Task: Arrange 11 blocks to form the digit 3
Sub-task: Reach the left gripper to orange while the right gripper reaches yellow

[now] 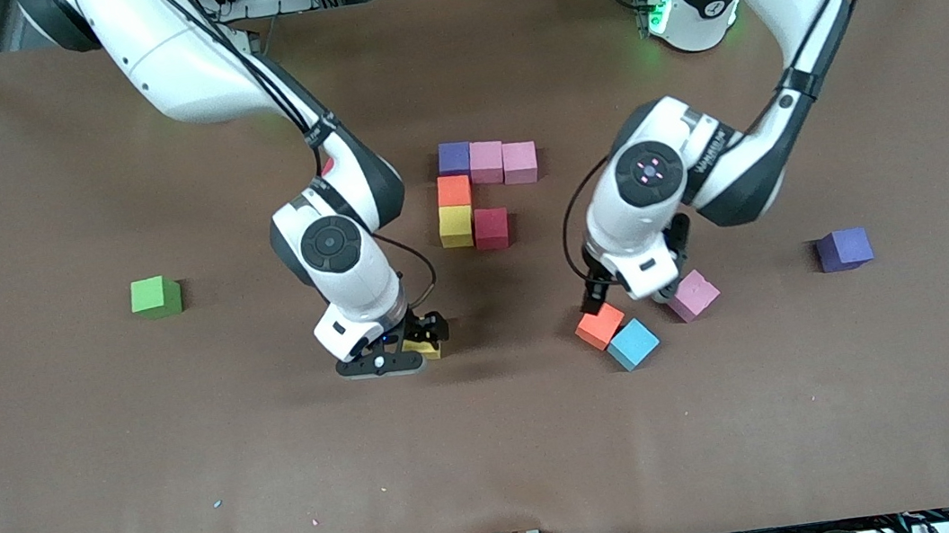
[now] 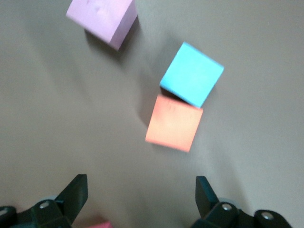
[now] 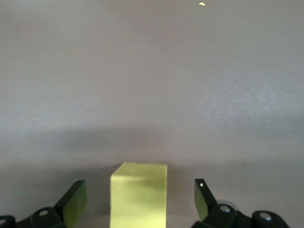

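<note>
Six blocks stand joined mid-table: dark blue [image 1: 454, 158], pink [image 1: 486, 162] and pink [image 1: 520, 162] in a row, with orange [image 1: 453, 190], yellow [image 1: 455, 226] and red [image 1: 492, 228] below. My right gripper [image 1: 408, 347] [image 3: 140, 197] is raised, open, above a loose yellow block [image 1: 425, 348] [image 3: 138, 194] without touching it. My left gripper [image 1: 630, 297] [image 2: 141, 194] hangs open and empty over the table beside a loose orange block [image 1: 600, 326] [image 2: 174, 123], a light blue block [image 1: 632, 343] [image 2: 191, 74] and a pink block [image 1: 693, 295] [image 2: 102, 19].
A purple block [image 1: 844, 249] lies alone toward the left arm's end of the table. A green cube [image 1: 156, 297] sits toward the right arm's end. Brown table [image 1: 193, 482] stretches bare nearer the front camera.
</note>
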Robot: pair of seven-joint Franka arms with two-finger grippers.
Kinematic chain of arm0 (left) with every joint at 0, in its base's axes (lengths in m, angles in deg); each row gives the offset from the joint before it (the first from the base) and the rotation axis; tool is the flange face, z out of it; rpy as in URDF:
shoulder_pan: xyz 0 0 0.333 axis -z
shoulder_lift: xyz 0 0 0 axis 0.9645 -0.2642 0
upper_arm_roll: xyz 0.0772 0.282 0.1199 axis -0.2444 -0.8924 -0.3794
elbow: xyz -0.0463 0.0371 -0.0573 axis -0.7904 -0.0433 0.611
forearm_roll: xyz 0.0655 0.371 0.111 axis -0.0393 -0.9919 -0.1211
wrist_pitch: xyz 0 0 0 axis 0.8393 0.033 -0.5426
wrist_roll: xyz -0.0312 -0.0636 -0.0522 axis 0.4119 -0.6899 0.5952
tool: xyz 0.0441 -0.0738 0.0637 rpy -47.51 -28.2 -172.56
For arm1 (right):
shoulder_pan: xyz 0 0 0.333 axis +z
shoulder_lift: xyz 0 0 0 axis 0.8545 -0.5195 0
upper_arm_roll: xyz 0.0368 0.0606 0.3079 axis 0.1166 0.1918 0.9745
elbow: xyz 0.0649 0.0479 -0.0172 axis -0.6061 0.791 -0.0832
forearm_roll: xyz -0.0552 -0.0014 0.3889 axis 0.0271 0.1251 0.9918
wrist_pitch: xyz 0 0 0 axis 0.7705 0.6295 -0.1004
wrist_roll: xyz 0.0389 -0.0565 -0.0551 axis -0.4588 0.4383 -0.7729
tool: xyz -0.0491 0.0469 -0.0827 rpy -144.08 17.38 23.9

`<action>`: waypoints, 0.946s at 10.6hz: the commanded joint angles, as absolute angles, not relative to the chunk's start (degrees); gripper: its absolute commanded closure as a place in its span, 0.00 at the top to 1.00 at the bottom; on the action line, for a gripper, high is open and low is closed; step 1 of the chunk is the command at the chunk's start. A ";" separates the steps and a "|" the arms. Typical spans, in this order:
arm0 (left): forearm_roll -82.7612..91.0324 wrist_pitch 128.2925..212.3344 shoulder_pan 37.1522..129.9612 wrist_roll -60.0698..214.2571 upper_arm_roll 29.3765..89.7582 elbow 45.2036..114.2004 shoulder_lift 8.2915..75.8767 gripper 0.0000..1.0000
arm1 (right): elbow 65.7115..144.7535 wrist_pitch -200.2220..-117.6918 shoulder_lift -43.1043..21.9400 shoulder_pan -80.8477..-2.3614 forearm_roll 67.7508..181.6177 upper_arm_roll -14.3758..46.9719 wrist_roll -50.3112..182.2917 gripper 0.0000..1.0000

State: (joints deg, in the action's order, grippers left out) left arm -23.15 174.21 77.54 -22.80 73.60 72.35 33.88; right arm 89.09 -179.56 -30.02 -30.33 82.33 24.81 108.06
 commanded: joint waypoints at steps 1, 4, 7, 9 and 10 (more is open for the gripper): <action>-24.28 172.95 78.55 -19.92 72.45 68.60 30.19 1.00 | 86.72 -179.83 -32.12 -29.44 81.95 24.21 108.29 1.00; -25.33 173.38 78.64 -16.05 71.13 65.34 26.50 1.00 | 87.07 -180.01 -33.08 -28.65 82.12 24.21 108.64 1.00; -25.51 174.00 81.00 -13.23 69.03 61.12 22.54 1.00 | 87.16 -181.58 -34.57 -28.12 81.60 24.12 108.20 1.00; -25.42 174.79 84.07 -11.04 65.26 60.67 22.27 1.00 | 87.24 -181.50 -34.49 -28.12 79.32 24.21 108.20 1.00; -25.42 175.23 84.70 -10.59 64.63 60.59 21.74 1.00 | 87.33 -181.59 -34.67 -28.12 79.31 24.21 108.37 1.00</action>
